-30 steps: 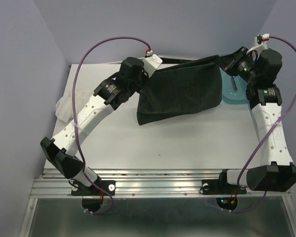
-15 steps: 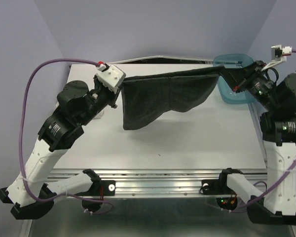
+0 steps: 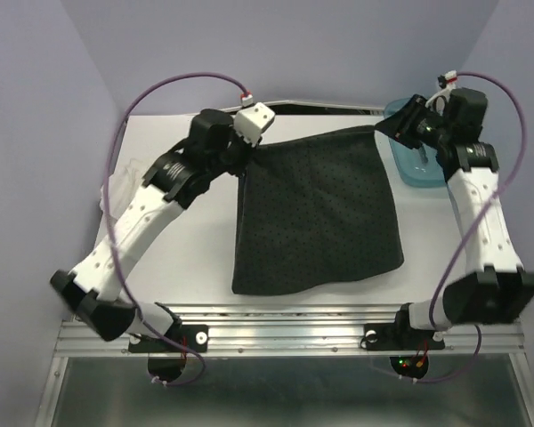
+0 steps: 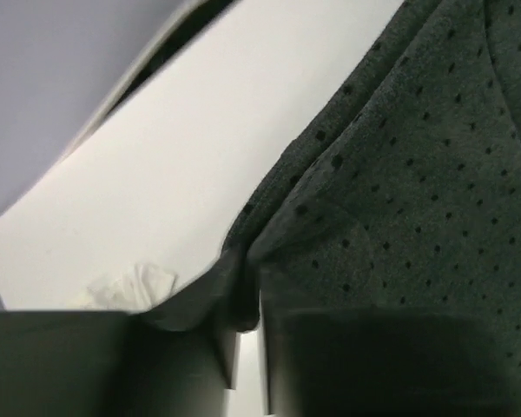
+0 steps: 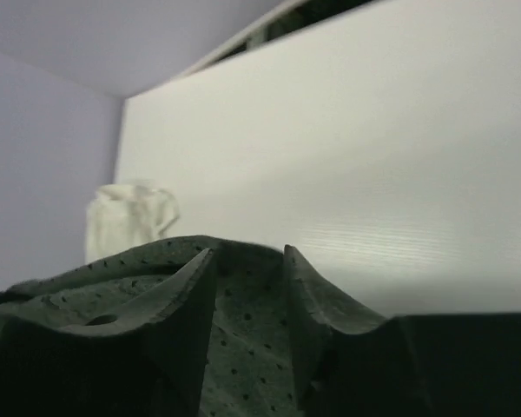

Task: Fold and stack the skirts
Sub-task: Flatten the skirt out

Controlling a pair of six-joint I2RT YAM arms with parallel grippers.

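Observation:
The charcoal-black dotted skirt [image 3: 316, 213] hangs spread from my raised grippers, its hem near the table's front edge. My left gripper [image 3: 243, 160] sits at its far left corner, jaws a little apart, with a fold of the cloth [image 4: 417, 174] still lying at the tips [image 4: 246, 304]. At the far right corner is my right gripper [image 3: 387, 129]. Its jaws [image 5: 246, 254] stand apart, with slack dotted cloth [image 5: 243, 347] lying between them. The white skirt [image 3: 116, 191] is bunched at the table's left edge; it also shows in the left wrist view [image 4: 130, 285] and the right wrist view [image 5: 126, 217].
A teal plastic bin [image 3: 427, 181] stands at the back right, just behind my right wrist. Purple cables loop over both arms. Lavender walls close in the table on the left, back and right.
The black skirt hung stretched between both raised grippers; now it still hangs from them, its hem nearer the table's front edge. The right arm has come down a little and both sets of jaws have parted.

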